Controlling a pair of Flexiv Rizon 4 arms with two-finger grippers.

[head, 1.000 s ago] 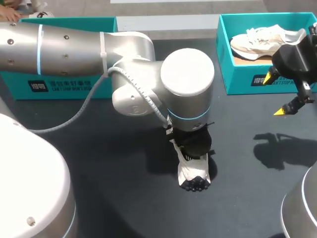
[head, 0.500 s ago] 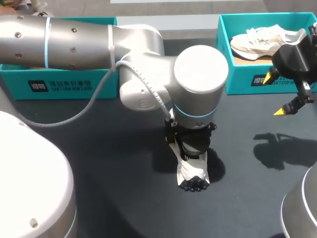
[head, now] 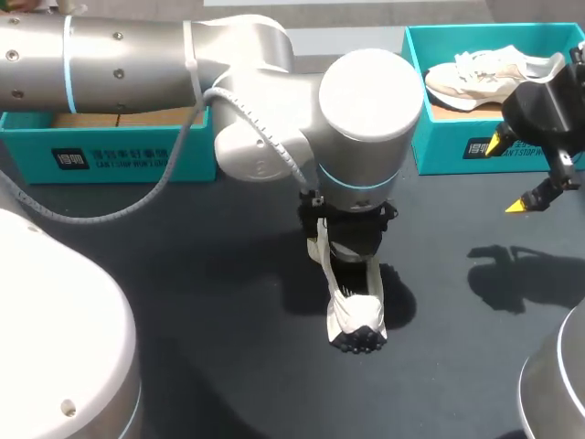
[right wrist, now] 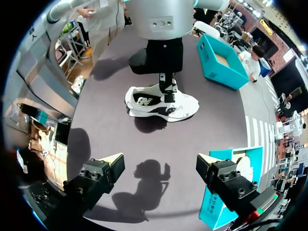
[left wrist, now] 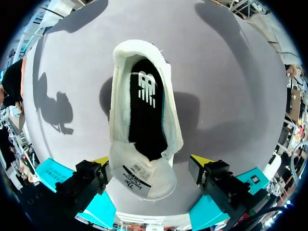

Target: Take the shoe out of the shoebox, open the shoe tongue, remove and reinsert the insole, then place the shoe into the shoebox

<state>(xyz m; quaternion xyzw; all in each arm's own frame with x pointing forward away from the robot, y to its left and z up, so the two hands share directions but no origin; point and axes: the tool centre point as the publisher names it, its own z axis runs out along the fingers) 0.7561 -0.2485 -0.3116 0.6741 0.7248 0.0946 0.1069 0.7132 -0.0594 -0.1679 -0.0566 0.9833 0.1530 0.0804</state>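
Note:
A white and black shoe (head: 358, 315) stands on the dark table near the middle, toe toward the back. My left gripper (head: 352, 261) hangs right above its toe end, mostly hidden under the wrist. In the left wrist view the shoe (left wrist: 144, 110) lies below with its black insole (left wrist: 144, 120) showing and its tongue (left wrist: 142, 178) folded back between the fingers of the left gripper (left wrist: 151, 161), which stands open. My right gripper (head: 509, 174) is open and holds nothing, at the right beside the teal shoebox (head: 457, 146). From it the shoe (right wrist: 161, 102) lies ahead.
The right shoebox holds a beige shoe (head: 489, 73). A second teal shoebox (head: 119, 151) stands at the back left, partly behind my left arm. My left arm spans the table from the left to the middle.
My left arm's wrist has swung right and toward the back while its gripper stayed over the shoe and spread its fingers. The shoe barely shifted. The right arm has not moved.

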